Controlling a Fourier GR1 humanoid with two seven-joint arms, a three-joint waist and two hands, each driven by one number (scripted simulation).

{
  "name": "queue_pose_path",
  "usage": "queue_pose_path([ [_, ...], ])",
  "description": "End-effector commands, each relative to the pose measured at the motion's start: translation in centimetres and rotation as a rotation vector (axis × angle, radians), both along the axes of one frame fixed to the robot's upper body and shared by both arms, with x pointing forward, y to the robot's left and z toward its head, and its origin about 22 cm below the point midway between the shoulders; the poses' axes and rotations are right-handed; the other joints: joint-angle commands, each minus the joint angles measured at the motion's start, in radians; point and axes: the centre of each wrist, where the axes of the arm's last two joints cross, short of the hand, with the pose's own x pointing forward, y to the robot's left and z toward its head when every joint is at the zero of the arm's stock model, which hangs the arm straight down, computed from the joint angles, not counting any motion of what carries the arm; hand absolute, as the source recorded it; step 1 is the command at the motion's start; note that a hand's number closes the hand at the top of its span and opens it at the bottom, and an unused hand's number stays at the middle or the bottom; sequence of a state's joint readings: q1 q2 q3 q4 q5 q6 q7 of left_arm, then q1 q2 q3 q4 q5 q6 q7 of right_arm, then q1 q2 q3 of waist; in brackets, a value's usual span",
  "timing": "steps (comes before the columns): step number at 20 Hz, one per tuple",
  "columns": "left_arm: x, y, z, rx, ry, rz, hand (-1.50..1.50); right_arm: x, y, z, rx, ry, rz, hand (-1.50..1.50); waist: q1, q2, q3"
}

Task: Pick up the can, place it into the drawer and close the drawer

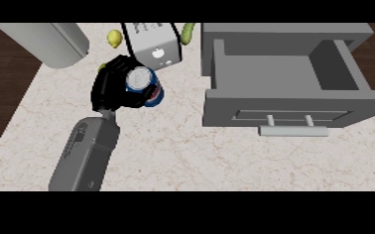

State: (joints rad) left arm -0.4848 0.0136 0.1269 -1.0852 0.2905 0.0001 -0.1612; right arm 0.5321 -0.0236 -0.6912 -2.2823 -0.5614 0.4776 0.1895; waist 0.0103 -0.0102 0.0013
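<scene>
A blue can (147, 85) with a silver top stands on the marble counter (190, 153), left of the drawer. My left hand (110, 87) is curled round the can from its left side, with fingers wrapping its far and near sides. The grey forearm (84, 153) comes in from the lower left. The grey drawer (219, 72) is pulled open at the right and nothing shows inside it. Its front panel carries a bar handle (293, 130) that faces me. My right hand does not show.
A grey box-shaped appliance (154, 43) stands just behind the can. A large pale grey rounded object (51, 42) lies at the back left. A yellow fruit (115, 38) and a green item (188, 32) flank the appliance. The counter's left edge (22, 99) borders dark floor.
</scene>
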Motion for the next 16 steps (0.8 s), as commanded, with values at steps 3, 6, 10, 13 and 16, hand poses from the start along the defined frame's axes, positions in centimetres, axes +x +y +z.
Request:
queue_pose_path([
  [3,-0.9,-2.4,7.0,0.027,-0.040,0.015,1.50,1.0,1.6,-0.2,0.008,-0.009,0.001,-1.50,-0.008,0.005,0.000],
  [6,-1.3,-5.6,8.9,0.045,-0.047,0.022,1.50,0.4,1.6,0.4,0.016,-0.003,0.025,-1.50,-0.018,0.007,-0.001],
  [10,-0.6,-6.8,10.2,0.068,-0.065,0.013,1.50,0.1,0.0,-0.2,0.009,0.005,0.010,-1.50,-0.021,0.008,-0.001],
  [13,-0.1,-7.2,12.3,0.067,-0.069,0.002,1.50,0.6,0.5,1.5,0.009,-0.017,0.031,-1.50,-0.020,0.009,-0.001],
  [16,2.0,-10.4,16.1,0.073,-0.062,0.010,1.50,1.4,0.9,0.4,0.011,-0.023,0.028,-1.50,-0.032,0.011,-0.001],
])
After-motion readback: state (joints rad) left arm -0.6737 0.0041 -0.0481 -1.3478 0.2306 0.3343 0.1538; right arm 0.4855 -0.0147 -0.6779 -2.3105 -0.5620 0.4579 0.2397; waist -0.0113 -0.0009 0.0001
